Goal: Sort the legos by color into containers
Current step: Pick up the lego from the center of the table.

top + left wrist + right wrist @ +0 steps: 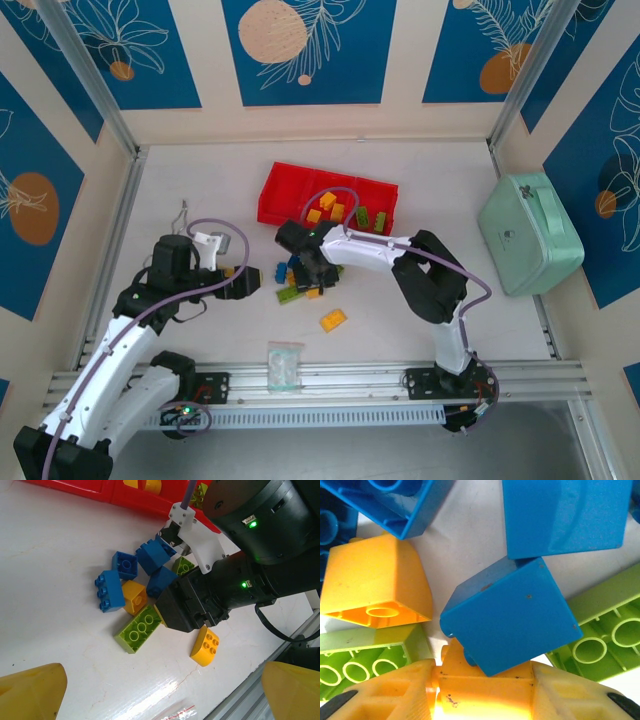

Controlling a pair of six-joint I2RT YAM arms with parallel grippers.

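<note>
My right tool is down in the pile of bricks at the middle of the bench, just on the near side of the red tray. Its fingers are drawn in on an orange brick, one pressing on each side. A blue brick lies tilted against the far side of that brick, touching it. Packed close around are a second orange block, a larger blue block and lime bricks.

My left tool hovers just left of the pile with its fingers spread wide and nothing between them. From its camera I see a long lime brick at the near edge of the pile, with a blue three-stud brick beside it. A lone orange brick lies apart from the pile, on its near right.

In the tray, a few orange pieces sit in the middle compartment and lime pieces in the right one. A clear bag lies at the near edge of the bench, and a mint-green case stands far to the right.
</note>
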